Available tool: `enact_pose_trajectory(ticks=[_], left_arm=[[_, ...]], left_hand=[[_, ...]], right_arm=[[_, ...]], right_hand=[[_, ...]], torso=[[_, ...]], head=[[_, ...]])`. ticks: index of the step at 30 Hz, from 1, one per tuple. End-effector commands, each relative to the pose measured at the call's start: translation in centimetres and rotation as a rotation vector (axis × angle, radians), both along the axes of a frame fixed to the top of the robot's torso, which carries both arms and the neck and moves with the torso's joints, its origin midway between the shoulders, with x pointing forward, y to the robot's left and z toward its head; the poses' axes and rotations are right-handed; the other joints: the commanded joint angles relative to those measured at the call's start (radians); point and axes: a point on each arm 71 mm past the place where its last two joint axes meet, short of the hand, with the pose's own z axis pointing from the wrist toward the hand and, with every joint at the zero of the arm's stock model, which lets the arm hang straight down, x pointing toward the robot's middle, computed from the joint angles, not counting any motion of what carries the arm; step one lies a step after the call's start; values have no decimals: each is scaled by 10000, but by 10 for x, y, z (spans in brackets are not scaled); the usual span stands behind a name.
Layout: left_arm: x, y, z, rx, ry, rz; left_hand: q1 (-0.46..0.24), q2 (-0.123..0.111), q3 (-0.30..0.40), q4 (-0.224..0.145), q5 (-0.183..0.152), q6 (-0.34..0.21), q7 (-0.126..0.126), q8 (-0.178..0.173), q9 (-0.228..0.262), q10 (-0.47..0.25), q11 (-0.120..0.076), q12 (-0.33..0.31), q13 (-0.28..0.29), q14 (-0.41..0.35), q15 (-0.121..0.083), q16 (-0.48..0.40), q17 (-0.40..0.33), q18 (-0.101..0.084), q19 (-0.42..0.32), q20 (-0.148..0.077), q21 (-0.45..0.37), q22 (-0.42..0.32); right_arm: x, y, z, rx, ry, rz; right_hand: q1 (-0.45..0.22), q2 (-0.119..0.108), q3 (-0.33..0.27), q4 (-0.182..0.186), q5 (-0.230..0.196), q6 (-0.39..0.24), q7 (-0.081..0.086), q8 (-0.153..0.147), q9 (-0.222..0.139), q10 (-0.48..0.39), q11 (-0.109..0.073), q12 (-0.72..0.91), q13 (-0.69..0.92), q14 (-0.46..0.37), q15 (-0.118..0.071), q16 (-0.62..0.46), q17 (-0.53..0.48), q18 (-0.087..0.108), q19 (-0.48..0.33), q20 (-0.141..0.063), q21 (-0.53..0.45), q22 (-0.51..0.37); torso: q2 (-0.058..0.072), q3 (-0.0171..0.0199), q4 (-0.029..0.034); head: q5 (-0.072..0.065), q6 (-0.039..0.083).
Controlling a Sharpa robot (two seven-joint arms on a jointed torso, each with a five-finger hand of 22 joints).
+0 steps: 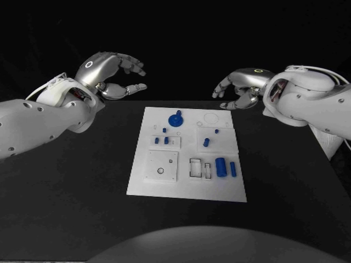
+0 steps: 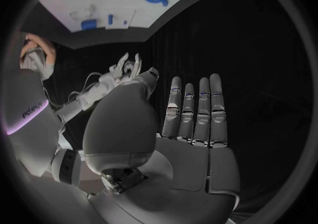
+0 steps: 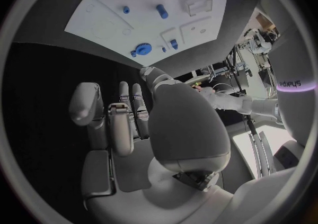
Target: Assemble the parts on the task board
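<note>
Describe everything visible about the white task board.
The task board is a flat white rectangular plate, matte and plastic-looking, lying in the middle of the black table. It carries square outlined sections, small holes and a ring outline. Small blue parts lie on it, including a round knobbed piece and two cylinders. Neither hand touches it.

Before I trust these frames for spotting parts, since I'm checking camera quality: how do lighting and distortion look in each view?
Head view: the task board is brightly lit against the dark table, its blue parts clear, edges straight. Left wrist view: fisheye bends the board's edge, and the left hand is sharp before blackness. Right wrist view: same bending, and the right hand covers the middle.
</note>
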Motion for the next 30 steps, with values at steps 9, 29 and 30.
enact_pose_trajectory(ticks=[9, 29, 30], left_arm=[[-28, -10, -43, -8877, 6903, -1831], [-50, -16, -60, -9185, 8409, -2537], [-50, -16, -61, -9149, 8450, -2534]], left_hand=[[-357, -70, -5639, 56, 1042, -3863, 108, -138, -810, -5477, 86, -1463, -1121, -6384, -189, -4616, -2604, -857, -6307, 853, -2156, -5269], [1260, 1697, -4379, -3, 1623, -3856, 436, -64, -767, -5917, 443, -284, -1067, -6257, 258, -4468, -2686, -304, -6529, 1378, -2126, -6676], [1302, 1702, -4377, -4, 1629, -3840, 436, -63, -766, -5926, 443, -248, -1068, -6256, 271, -4466, -2688, -287, -6527, 1395, -2129, -6718]], right_arm=[[-1, -2, -57, -1972, -174, 366], [-9, -3, -105, -1421, 525, 530], [-9, -3, -106, -1436, 453, 551]], right_hand=[[-657, -200, -157, 81, -1885, -85, 137, -219, 15, 87, 78, -209, -344, 373, -2, -107, 1455, -58, -91, -8, -193, 1391], [-429, -171, 369, -377, 455, 567, 305, 171, 686, 1038, -78, 267, -253, 317, -120, -150, 1305, -55, -71, -105, -190, 1398], [-416, -171, 392, -412, 526, 555, 286, 186, 735, 1031, -89, 296, -223, 307, -126, -159, 1290, -51, -84, -109, -207, 1393]], torso=[[-154, -204, 237], [-141, -222, 147], [-137, -223, 143]], head=[[-220, 0], [0, 0], [20, 0]])
